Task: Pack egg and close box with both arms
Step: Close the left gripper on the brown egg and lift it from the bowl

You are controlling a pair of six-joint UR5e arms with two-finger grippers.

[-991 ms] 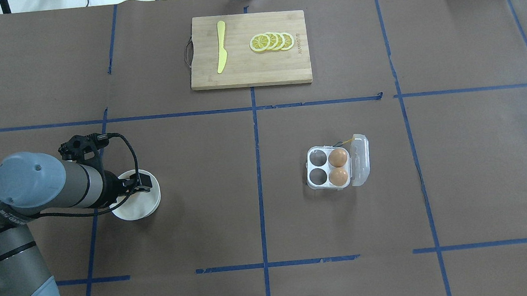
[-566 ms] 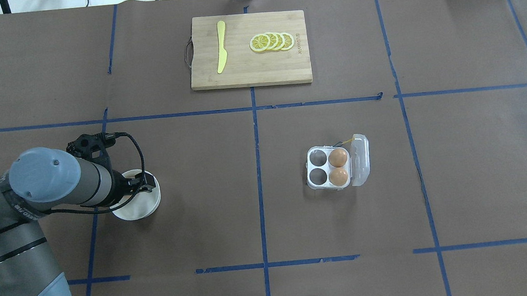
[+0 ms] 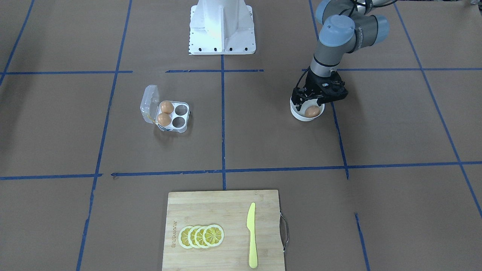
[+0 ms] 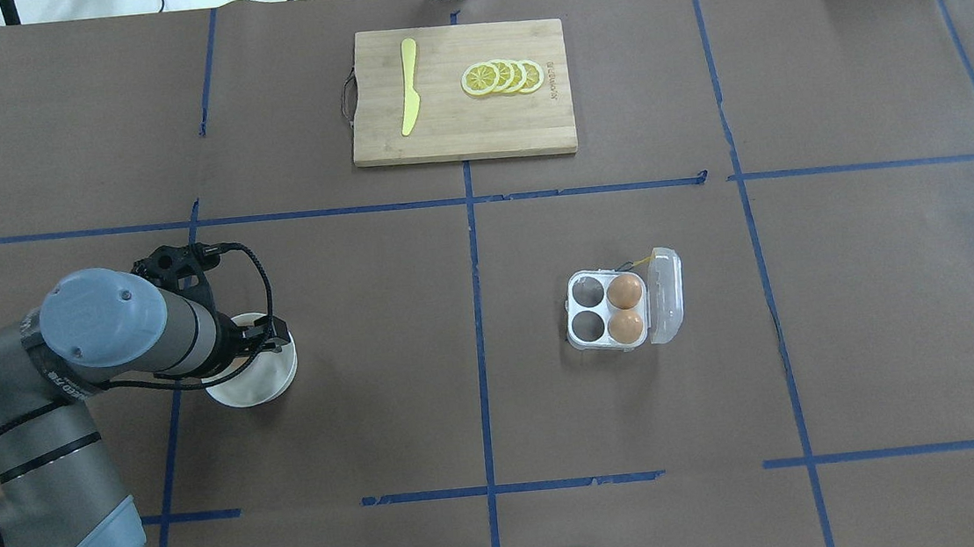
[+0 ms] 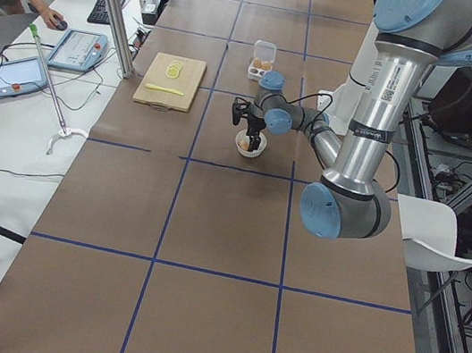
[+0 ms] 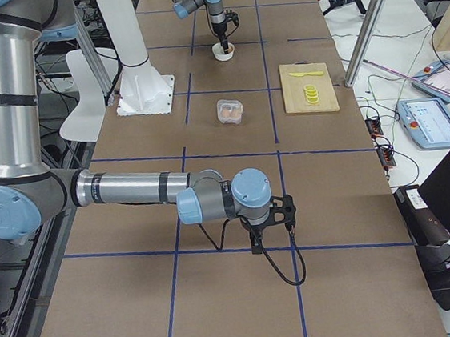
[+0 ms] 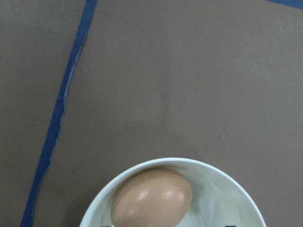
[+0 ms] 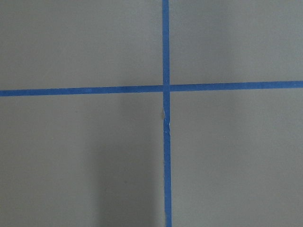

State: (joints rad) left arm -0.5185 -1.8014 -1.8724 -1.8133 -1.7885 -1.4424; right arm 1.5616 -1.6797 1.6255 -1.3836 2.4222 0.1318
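Observation:
One egg (image 3: 311, 111) lies in a round white bowl (image 3: 299, 116), also seen in the left wrist view (image 7: 151, 198). My left gripper (image 3: 310, 104) hangs just over the bowl (image 4: 254, 386), open, its tips either side of the egg. The clear box (image 4: 589, 328) stands open mid-table with its lid (image 4: 667, 293) folded back. Two eggs (image 4: 625, 290) fill the cups beside the lid and the other two cups are empty. My right gripper (image 6: 272, 232) shows only in the exterior right view, high over bare table. It is open.
A wooden cutting board (image 4: 475, 133) with lemon slices (image 4: 503, 76) and a yellow knife (image 4: 409, 86) lies at the far side. The white pedestal (image 3: 222, 26) stands at the robot's base. Blue tape lines cross the brown table.
My left arm's upper joints have swung toward the bowl. The gripper has stayed over the bowl. The box and its eggs have not moved.

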